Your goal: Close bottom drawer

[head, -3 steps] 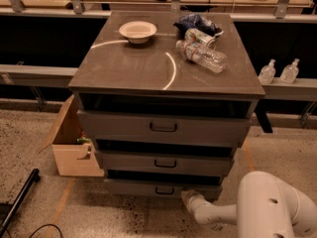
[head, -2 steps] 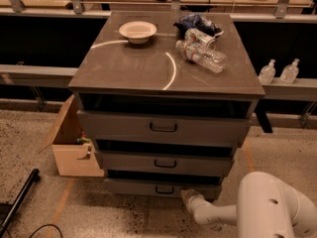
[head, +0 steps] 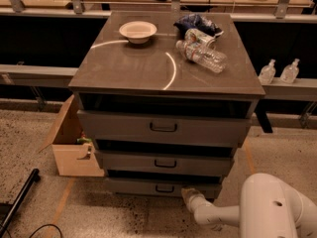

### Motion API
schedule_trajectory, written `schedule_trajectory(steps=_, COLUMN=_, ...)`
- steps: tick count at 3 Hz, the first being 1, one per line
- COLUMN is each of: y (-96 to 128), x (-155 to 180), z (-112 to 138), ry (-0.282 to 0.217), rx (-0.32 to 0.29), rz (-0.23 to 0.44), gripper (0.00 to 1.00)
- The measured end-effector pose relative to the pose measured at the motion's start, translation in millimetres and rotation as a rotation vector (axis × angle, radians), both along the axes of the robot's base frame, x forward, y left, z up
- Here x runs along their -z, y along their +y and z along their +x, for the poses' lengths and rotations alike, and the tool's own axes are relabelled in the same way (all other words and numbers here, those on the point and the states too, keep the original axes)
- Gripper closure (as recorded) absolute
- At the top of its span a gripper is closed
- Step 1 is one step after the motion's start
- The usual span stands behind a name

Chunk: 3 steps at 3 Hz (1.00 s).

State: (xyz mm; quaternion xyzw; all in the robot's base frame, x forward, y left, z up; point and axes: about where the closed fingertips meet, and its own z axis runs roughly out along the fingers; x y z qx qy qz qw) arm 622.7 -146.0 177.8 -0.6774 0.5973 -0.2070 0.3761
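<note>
The bottom drawer [head: 148, 186] is the lowest and slimmest grey front of the cabinet [head: 163, 128], with a small black bar handle [head: 164, 188]. Its front sits a little behind the middle drawer front [head: 163, 162]. My gripper [head: 188, 194] reaches in from the lower right on a white arm [head: 233, 214]. Its tip is at the bottom drawer's front, just right of the handle.
On the cabinet top stand a white bowl [head: 137, 31], a plastic bottle [head: 203, 56], a can [head: 198, 36] and a dark bag [head: 195, 22]. An open cardboard box [head: 74, 143] sits on the floor at the left. Two bottles [head: 280, 72] stand on a ledge at the right.
</note>
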Motion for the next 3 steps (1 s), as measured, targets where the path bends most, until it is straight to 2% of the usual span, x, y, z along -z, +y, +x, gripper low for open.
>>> schedule_trajectory(steps=1, y=-6, x=-10, z=-23, ry=0.039, rx=-0.02, rz=0.042, gripper=1.0)
schedule_trajectory(steps=2, y=-25, x=-24, z=-63, ry=0.093, rx=-0.013, rz=0.067, gripper=1.0)
schedule_trajectory(steps=3, y=-53, x=-41, z=-116, ry=0.161, rx=0.032, rz=0.072, gripper=1.0)
